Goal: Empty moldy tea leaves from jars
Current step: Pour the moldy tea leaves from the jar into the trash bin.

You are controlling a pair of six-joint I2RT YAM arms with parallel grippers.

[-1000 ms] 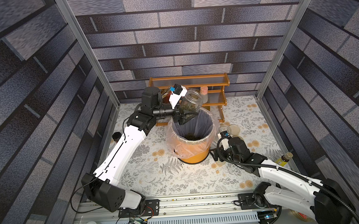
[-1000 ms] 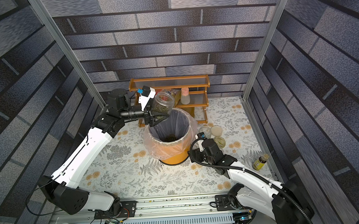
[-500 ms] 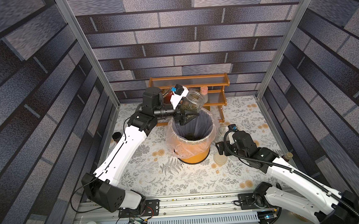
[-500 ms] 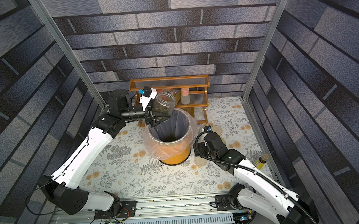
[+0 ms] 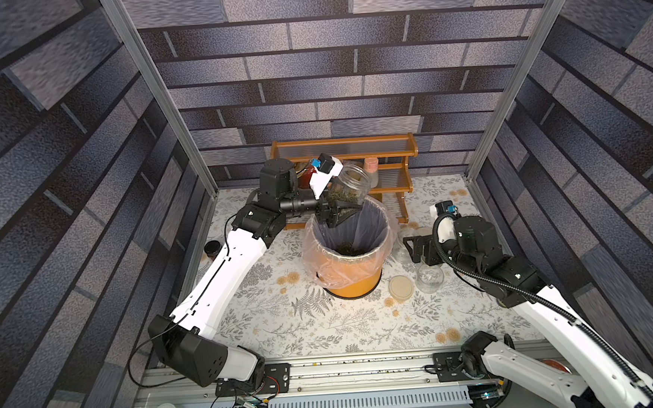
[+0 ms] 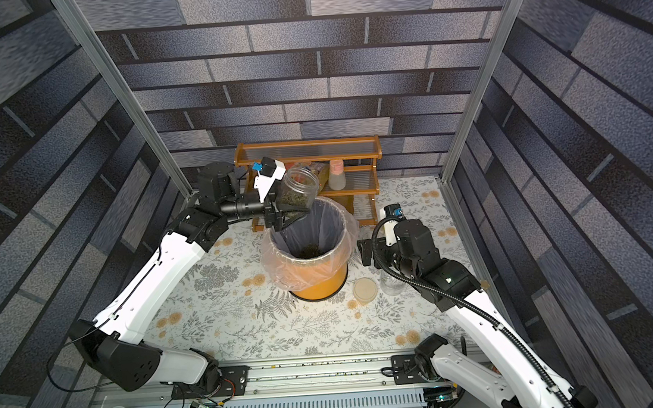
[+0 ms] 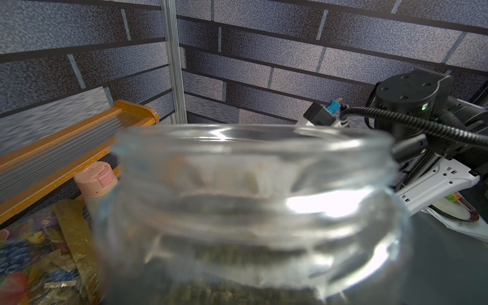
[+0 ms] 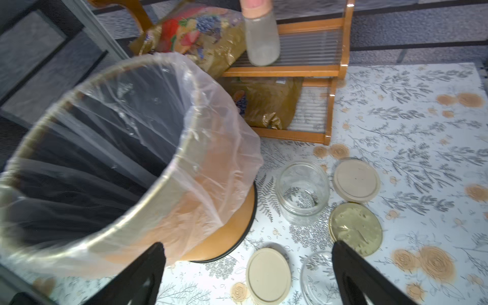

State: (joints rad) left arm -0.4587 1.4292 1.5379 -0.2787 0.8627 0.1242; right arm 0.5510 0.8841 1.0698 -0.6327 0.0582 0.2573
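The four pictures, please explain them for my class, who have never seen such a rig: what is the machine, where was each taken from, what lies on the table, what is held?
Two robot arms stand on a rail, each ending in a two-fingered gripper. Two pictures look down from overhead; two come from cameras on the wrists. The left gripper holds an open jar, tilted above the lined bin's rim, tea leaves inside. The right gripper is open and empty. On the table lie empty jars and loose lids beside the bin.
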